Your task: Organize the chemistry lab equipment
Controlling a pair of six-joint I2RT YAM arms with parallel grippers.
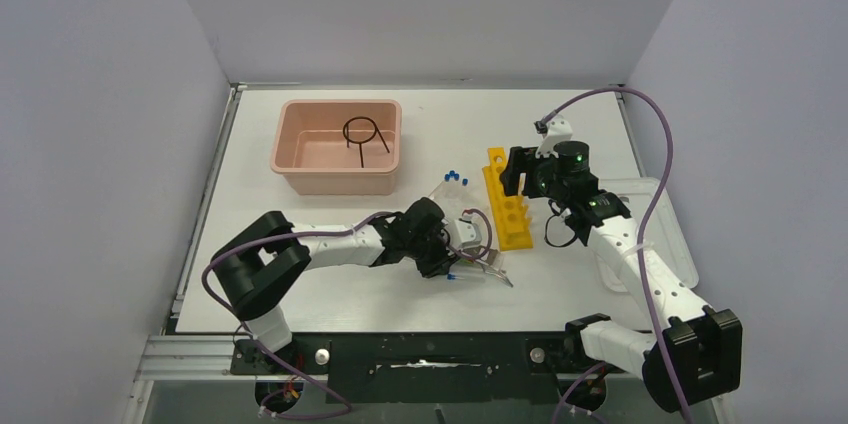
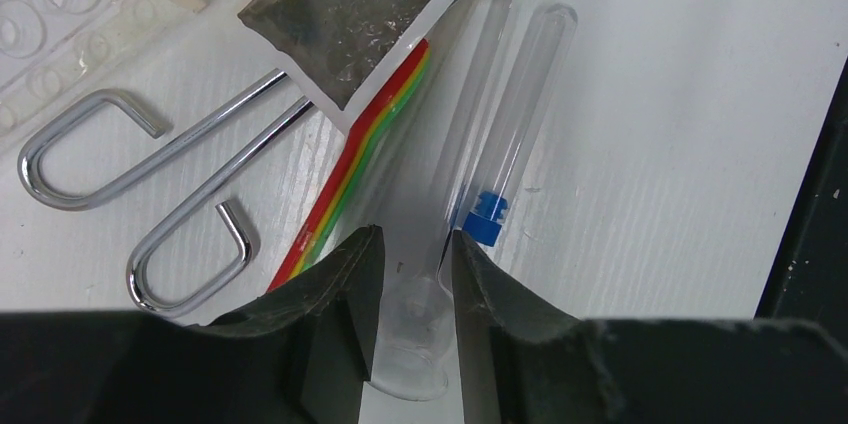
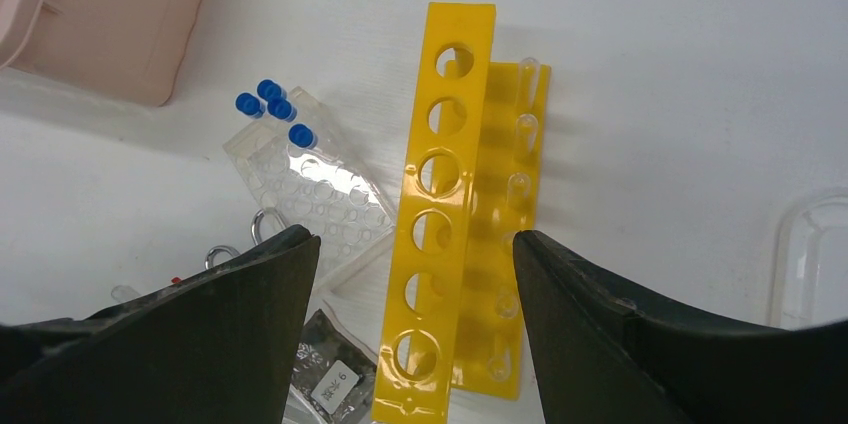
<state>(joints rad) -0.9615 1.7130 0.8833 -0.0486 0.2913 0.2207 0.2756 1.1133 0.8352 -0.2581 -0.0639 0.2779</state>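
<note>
My left gripper (image 2: pixel 417 244) is low over the table, its jaws closing on the open end of an uncapped clear tube (image 2: pixel 470 134). A blue-capped clear tube (image 2: pixel 520 104) lies just right of it. The metal tongs (image 2: pixel 150 164) and thin coloured sticks (image 2: pixel 370 144) lie to the left. In the top view this gripper (image 1: pixel 472 258) is at the table's centre front. My right gripper (image 3: pixel 410 244) is open wide above the yellow holed rack (image 3: pixel 440 144). The clear tube rack (image 3: pixel 310 179) holds several blue-capped tubes (image 3: pixel 270 104). The black wire ring (image 1: pixel 365 134) lies in the pink tub (image 1: pixel 300 172).
A packet of dark grey powder (image 2: pixel 340 14) lies across the tongs and sticks. The white lid (image 1: pixel 665 234) lies at the right edge under my right arm, and its corner shows in the right wrist view (image 3: pixel 810 254). The pink tub stands at the back left.
</note>
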